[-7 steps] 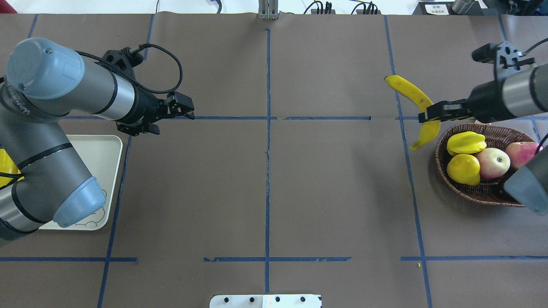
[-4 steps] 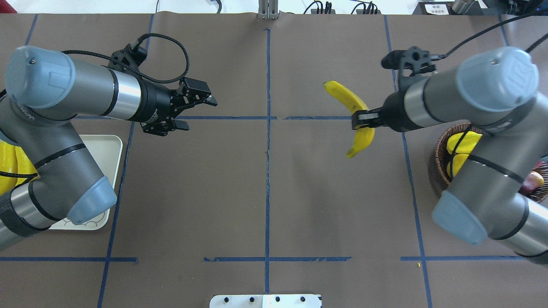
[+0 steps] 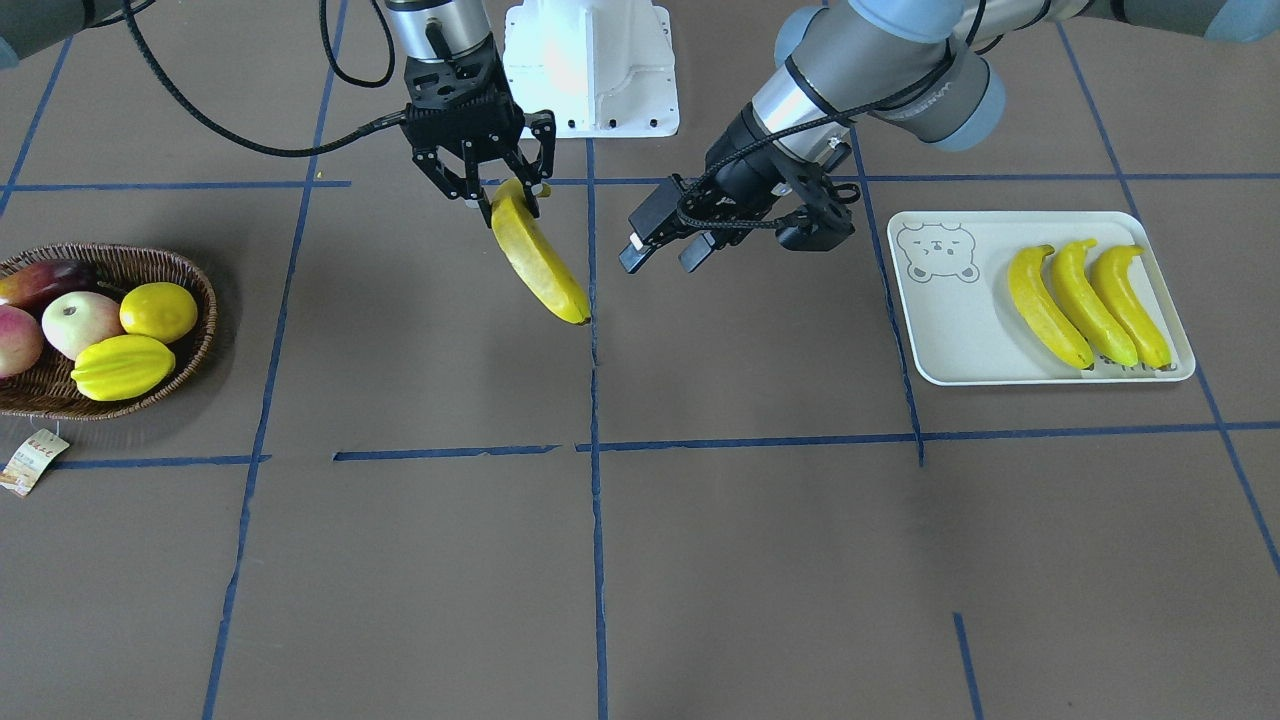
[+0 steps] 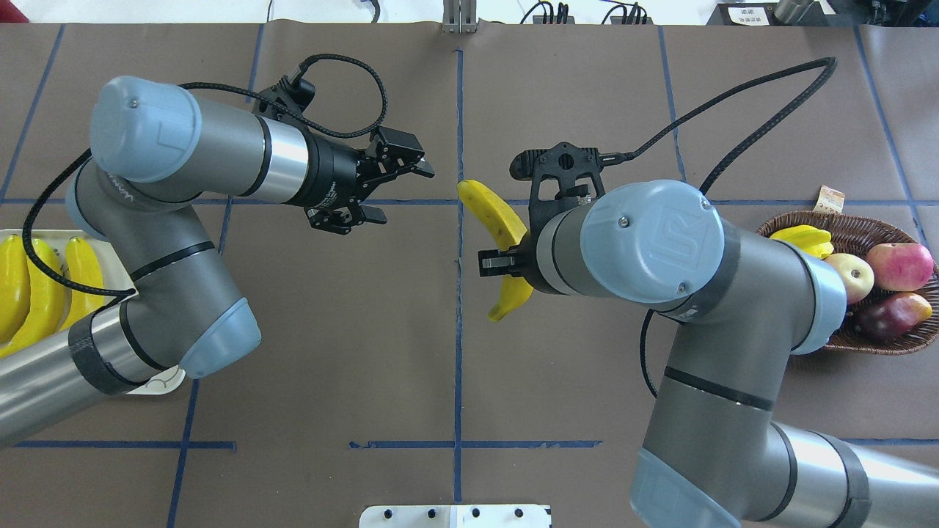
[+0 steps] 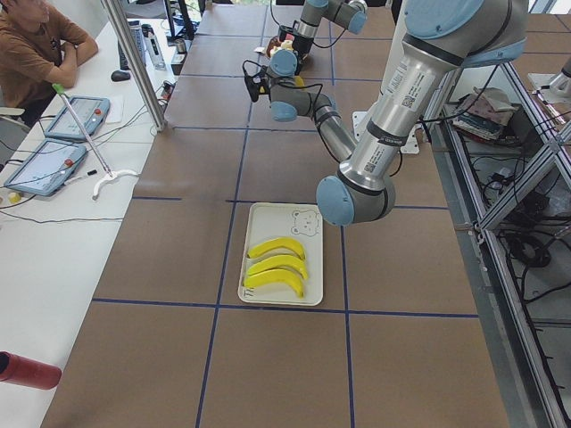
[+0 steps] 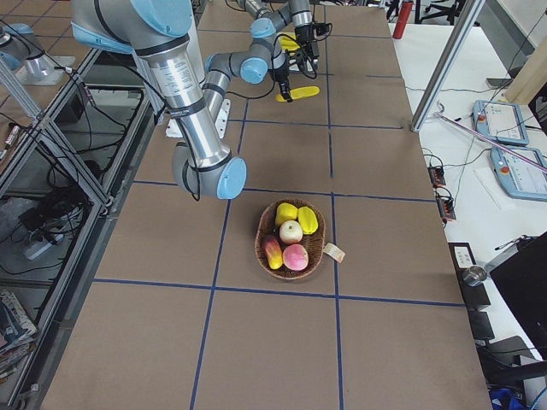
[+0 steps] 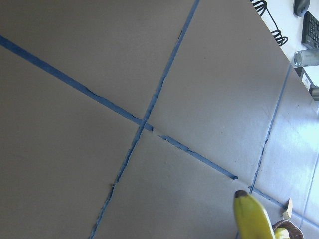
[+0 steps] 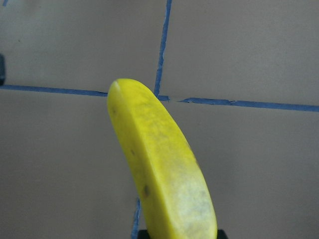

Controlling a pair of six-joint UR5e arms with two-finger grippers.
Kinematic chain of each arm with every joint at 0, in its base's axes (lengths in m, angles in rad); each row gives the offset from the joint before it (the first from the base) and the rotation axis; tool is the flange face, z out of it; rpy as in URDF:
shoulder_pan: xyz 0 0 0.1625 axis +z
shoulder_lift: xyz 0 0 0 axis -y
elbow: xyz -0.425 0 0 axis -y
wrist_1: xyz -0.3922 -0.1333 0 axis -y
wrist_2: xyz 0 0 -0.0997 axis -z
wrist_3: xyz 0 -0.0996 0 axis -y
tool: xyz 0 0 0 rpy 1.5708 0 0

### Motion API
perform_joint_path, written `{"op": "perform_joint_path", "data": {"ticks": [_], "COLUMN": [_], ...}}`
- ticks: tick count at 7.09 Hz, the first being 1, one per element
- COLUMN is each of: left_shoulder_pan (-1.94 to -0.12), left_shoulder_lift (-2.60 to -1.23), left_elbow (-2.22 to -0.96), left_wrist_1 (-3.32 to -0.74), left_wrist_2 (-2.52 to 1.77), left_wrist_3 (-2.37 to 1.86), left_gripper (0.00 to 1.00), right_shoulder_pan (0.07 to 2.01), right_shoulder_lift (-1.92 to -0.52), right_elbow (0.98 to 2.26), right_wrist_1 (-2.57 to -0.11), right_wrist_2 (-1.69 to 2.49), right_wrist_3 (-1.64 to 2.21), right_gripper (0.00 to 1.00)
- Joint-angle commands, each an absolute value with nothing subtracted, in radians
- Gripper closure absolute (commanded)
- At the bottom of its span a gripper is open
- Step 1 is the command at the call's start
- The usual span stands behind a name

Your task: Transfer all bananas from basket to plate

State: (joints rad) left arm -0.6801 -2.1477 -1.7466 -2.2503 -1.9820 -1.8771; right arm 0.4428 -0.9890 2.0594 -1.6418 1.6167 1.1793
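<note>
Grey arms (image 4: 158, 242), blue caps (image 4: 143, 128), black cables (image 4: 733, 95)

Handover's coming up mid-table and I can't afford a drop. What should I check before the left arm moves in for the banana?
1. Right gripper, jaws shut on the banana: ok.
2. How firm that grip is: cannot tell.
3. Left gripper, jaws open, pointed at the banana: ok.
4. Left gripper apart from the banana, nothing between them: ok.
5. Free banana end beyond the right jaws to grab: ok.
6. Bare room on the plate beside the three bananas lying there: ok.
</note>
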Motion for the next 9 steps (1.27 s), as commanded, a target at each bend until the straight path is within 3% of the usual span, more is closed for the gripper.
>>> {"op": "perform_joint_path", "data": {"ticks": [1,9], "left_shoulder_pan": [-0.677,-0.591], "left_shoulder_lift": [-2.187,-2.236], "left_elbow": [-1.727,-1.678], "left_wrist_1": [-2.253,-2.256], "left_wrist_2": [-1.980,-1.947], "left_wrist_3": [-1.932,-1.936], "left_gripper": [0.01,0.01], "right_shoulder_pan": [0.401,0.376], "right_shoulder_lift": [-0.970,-0.920], "right_elbow": [2.059,2.028], "right_wrist_1": [-1.644,-1.647], "right_wrist_2": [1.566,1.514], "right_wrist_3": [1.193,1.230], "right_gripper": [0.98,0.99]}}
